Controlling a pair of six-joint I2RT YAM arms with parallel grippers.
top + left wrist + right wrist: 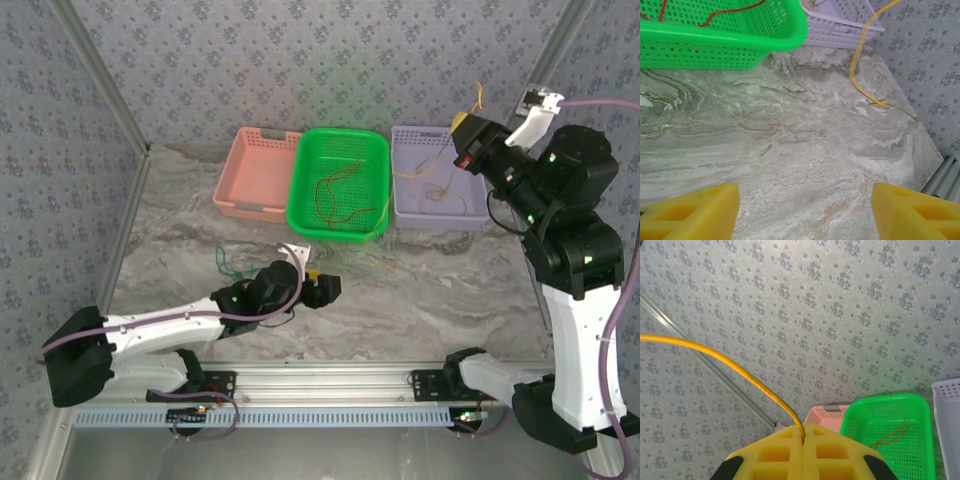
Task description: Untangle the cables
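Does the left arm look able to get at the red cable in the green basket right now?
Probably yes: the left gripper is open and empty, bare table lies between it and the green basket, and the red cable lies uncovered inside the open top.

arms (150, 335): white links, black joints | arm cabling (600, 102): purple-grey | end effector fingers (780, 455): yellow, recessed pockets
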